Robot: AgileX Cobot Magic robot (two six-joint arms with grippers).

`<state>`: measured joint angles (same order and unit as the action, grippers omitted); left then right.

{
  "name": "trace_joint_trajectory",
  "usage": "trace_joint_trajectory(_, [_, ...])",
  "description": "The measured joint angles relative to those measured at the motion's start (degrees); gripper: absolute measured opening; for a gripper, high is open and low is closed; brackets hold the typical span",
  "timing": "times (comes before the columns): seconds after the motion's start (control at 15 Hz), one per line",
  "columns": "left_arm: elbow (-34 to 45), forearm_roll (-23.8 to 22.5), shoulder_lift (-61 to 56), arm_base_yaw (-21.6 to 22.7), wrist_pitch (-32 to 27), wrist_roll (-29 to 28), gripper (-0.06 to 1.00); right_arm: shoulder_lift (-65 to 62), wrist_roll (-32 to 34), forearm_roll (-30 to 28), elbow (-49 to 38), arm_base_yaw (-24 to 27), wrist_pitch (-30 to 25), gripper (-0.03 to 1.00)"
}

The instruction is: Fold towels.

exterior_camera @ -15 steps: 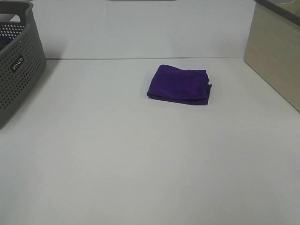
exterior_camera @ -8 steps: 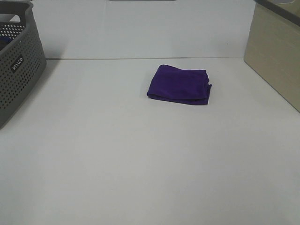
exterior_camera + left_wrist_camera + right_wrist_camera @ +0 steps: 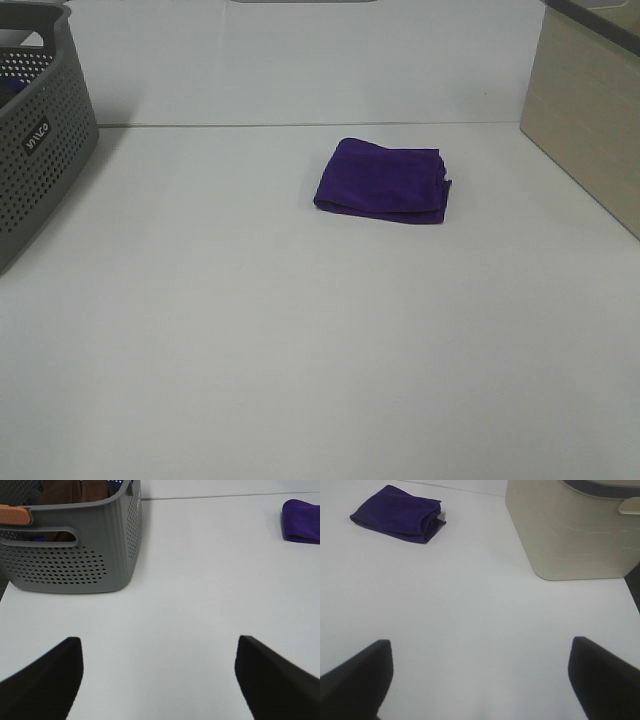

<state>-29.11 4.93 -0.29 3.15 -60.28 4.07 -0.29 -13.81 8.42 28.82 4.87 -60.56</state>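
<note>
Lab-like test bench: bare white table, plain white wall.

Grey perforated plastic basket: stands on the plain white surface, ahead of the left end effector and off to its left side, well apart from it. Slot handle in its near wall; an orange tab on the rim; brown cloth inside.

Beige smooth-sided bin with rounded corners: stands on the same surface, ahead of the right end effector and towards its right side, well apart. Fine scratches on its wall; a dark rim at the top.
</note>
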Motion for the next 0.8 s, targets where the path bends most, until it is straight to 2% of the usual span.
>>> trace_joint_trajectory(0.8, [0.0,0.0,0.0,0.0,0.0,0.0,0.76,0.0,0.1,-0.1,0.0,-3.2,0.0,0.92])
